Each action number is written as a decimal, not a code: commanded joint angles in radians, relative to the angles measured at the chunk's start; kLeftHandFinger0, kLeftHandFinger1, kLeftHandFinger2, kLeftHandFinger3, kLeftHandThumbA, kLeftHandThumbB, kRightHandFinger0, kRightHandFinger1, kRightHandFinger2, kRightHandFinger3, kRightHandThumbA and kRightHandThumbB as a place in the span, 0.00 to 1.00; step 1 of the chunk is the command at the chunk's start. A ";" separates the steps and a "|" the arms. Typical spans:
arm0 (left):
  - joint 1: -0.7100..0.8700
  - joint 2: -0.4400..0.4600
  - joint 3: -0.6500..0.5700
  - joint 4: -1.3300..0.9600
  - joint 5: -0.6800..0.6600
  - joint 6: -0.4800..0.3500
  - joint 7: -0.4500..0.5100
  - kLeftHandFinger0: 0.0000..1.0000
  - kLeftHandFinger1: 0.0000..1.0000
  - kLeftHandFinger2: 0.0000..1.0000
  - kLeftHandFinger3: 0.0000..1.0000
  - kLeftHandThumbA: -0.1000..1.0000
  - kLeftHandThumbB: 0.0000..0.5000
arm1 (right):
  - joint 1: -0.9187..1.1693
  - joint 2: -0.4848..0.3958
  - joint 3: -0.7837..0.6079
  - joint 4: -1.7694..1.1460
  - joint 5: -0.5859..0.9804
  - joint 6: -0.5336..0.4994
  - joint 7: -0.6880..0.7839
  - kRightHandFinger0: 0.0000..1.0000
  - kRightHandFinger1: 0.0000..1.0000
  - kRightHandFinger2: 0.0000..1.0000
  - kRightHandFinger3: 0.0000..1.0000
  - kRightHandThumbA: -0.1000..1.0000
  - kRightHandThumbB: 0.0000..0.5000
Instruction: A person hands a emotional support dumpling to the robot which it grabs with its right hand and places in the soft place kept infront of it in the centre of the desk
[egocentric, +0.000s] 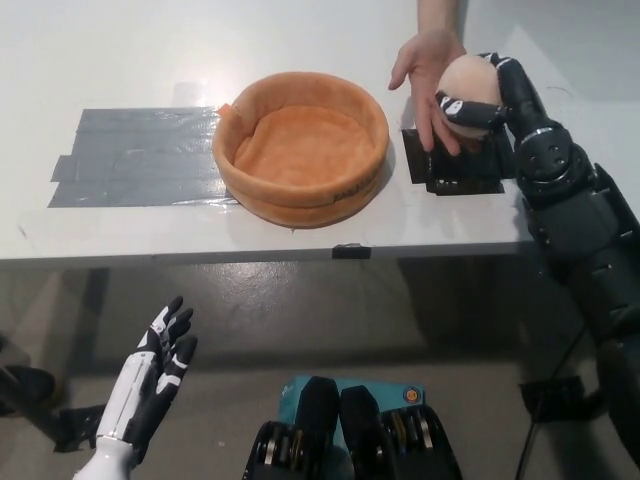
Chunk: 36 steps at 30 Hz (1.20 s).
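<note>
Right robot hand (492, 96) gripping dumpling (466, 84), person's hand (432, 72) partly hidden

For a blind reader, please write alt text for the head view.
The black right hand grips a beige dumpling beside a person's hand, right of an empty orange basket on a white desk. The white left hand rests open below the desk.

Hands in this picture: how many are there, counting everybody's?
3. White left hand open, low at lower left; black right hand closed on the dumpling; a person's hand beside it at top.
</note>
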 joint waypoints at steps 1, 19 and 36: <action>-0.016 0.015 -0.003 -0.027 0.001 -0.019 -0.005 1.00 1.00 1.00 1.00 0.86 0.14 | -0.071 0.008 -0.138 0.022 0.196 -0.061 0.026 0.04 0.58 0.88 0.86 0.00 0.20; -0.024 0.015 -0.004 -0.018 0.005 -0.015 -0.005 1.00 1.00 1.00 1.00 0.87 0.17 | -0.133 0.077 -0.797 0.015 0.751 0.250 0.209 0.00 0.10 0.69 1.00 0.00 0.10; -0.025 0.015 -0.007 -0.016 0.004 -0.014 -0.007 1.00 1.00 1.00 1.00 0.86 0.14 | -0.202 0.206 -0.659 -0.271 0.738 0.374 0.200 0.00 0.11 0.61 1.00 0.00 0.17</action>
